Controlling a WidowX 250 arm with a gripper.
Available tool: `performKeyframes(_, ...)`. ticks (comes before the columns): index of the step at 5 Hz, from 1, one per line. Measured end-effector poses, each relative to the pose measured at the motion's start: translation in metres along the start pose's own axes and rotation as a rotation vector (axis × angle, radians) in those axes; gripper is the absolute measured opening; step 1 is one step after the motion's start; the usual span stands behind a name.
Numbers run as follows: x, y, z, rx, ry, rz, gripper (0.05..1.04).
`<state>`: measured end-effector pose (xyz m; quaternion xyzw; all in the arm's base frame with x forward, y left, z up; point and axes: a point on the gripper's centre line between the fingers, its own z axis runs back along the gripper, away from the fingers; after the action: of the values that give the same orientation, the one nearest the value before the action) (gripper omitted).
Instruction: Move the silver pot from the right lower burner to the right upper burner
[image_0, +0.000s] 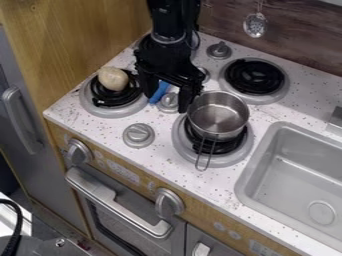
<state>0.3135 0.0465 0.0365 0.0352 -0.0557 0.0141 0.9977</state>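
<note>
The black gripper (167, 102) hangs over the middle of the stove, left of the pot, with its fingers apart and open. Its right finger is close to the pot's left rim; whether they touch I cannot tell. The silver pot (218, 117) stands upright and empty on the lower right burner (238, 154), set toward the burner's back side, its wire handle pointing to the front. Behind it to the right lies the upper right burner (254, 77), black coils in a grey ring, with nothing on it.
A round tan object (113, 78) rests on the lower left burner (100, 107). Something blue (159, 92) lies behind the gripper's fingers. Knobs (139, 135) rise between the burners. The sink (294, 145) is at the right, and a round strainer (255, 25) hangs at the back wall.
</note>
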Motion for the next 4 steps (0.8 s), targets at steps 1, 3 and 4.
performKeyframes(1,-0.007,-0.002,-0.01,-0.006,0.04,0.0,0.999)
performKeyframes(3,0.029,-0.065,-0.021,-0.093,0.005,-0.165,0.999)
performKeyframes(4,0.042,-0.087,-0.032,-0.137,-0.031,-0.165,0.999)
